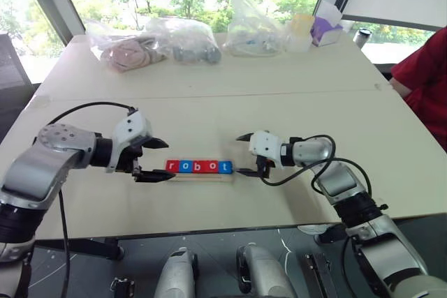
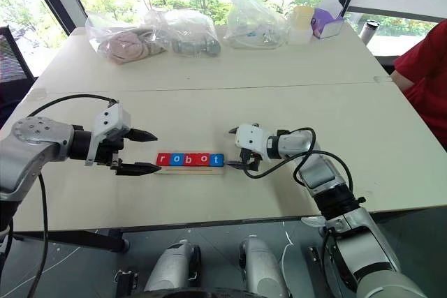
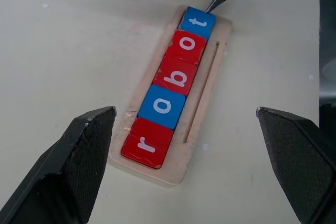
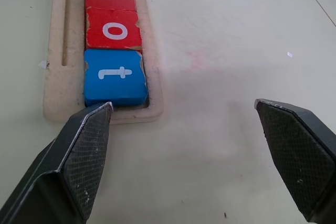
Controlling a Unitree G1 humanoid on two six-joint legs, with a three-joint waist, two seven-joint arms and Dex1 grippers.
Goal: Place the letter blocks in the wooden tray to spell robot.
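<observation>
Letter blocks [image 1: 199, 166] seated in wooden tray [image 3: 216, 72] at table [image 1: 279, 109] centre, reading r-o-b-o-t: spelling looks complete. Left hand [image 1: 155, 160] at tray's 9 o'clock, right hand [image 1: 246, 154] at 3 o'clock, both released, empty, likely end checks.

The 5 letter blocks [image 3: 170, 85] run red, blue, red, red, blue, each with a white lowercase letter: r, o, b, o, t. The wooden tray [image 3: 202, 124] is pale, unpainted wood on a cream table [image 1: 209, 102]. Both grippers have black fingers [image 3: 79, 156] with a fine cross-hatched texture. A person's sleeve [image 1: 426, 75] is red.
</observation>
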